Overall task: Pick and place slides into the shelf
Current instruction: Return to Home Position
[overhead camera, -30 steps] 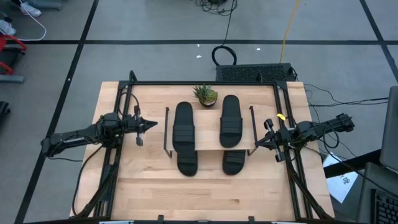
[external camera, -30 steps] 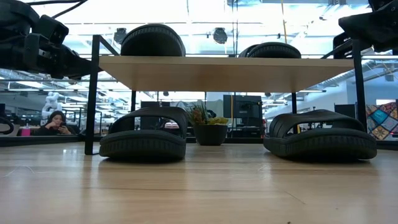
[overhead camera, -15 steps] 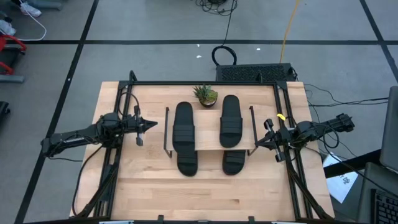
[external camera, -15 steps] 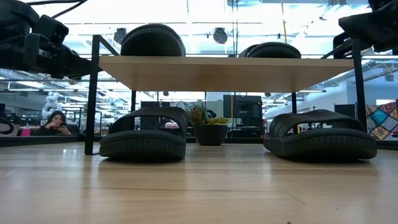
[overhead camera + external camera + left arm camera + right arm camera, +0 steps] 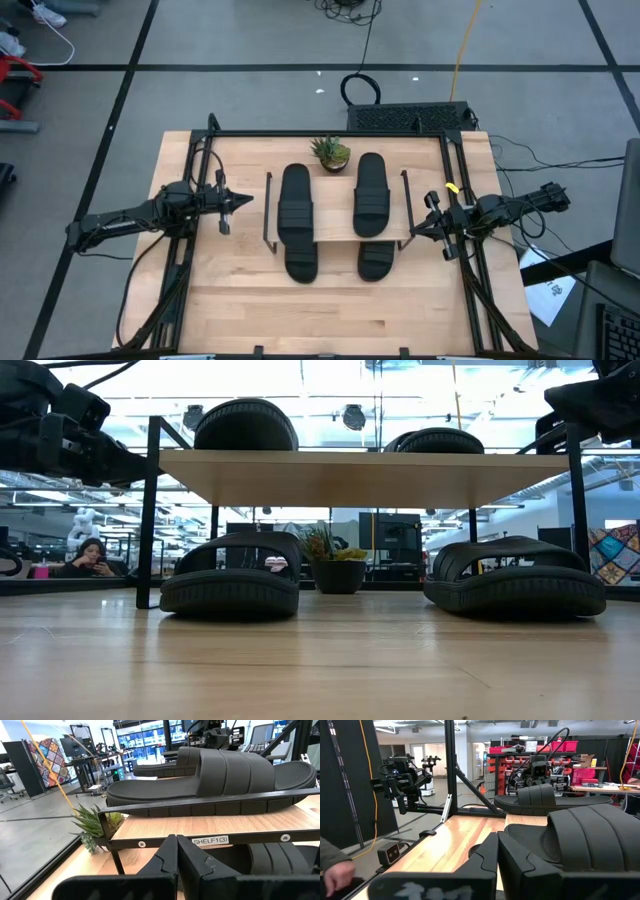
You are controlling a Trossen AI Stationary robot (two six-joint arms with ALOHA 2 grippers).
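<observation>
The shelf [image 5: 336, 238] stands mid-table, a light plank on thin black side frames. Two black slides lie on its top, one left [image 5: 295, 200] and one right [image 5: 371, 195]. Two more slides rest on the table under it, their near ends sticking out, left [image 5: 301, 262] and right [image 5: 376, 260]; the low view shows them on their soles [image 5: 230, 588] [image 5: 515, 588]. My left gripper [image 5: 248, 199] hangs shut and empty left of the shelf. My right gripper [image 5: 409, 230] hangs shut and empty right of it.
A small potted plant [image 5: 331, 152] stands on the table just beyond the far edge of the shelf, between the two upper slides. Black frame rails [image 5: 180, 270] run along the table's left and right sides. Bare tabletop [image 5: 330, 310] lies near the front edge. A person's hand [image 5: 332, 872] shows beyond the table.
</observation>
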